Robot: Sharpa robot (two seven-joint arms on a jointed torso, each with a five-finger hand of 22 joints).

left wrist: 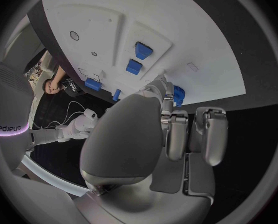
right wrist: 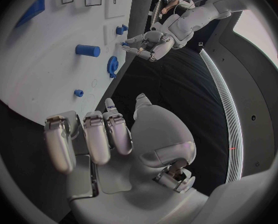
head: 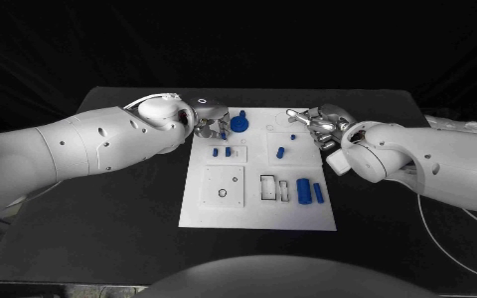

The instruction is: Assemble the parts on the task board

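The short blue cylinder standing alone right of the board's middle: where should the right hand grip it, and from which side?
Judging from the head view, pinch the short blue cylinder across its round sides at mid-length, coming straight down from above. It stands upright on the task board with bare board all around, and the right hand is already near.

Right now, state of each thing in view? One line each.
task board: flat on the table, several slots unfilled.
gear-like blue part: at the board's far edge, beside the left hand.
two long blue parts: lying side by side on the board, near right.
left hand: at the board's far left corner, grip unclear.
right hand: fingers curled, holding nothing.
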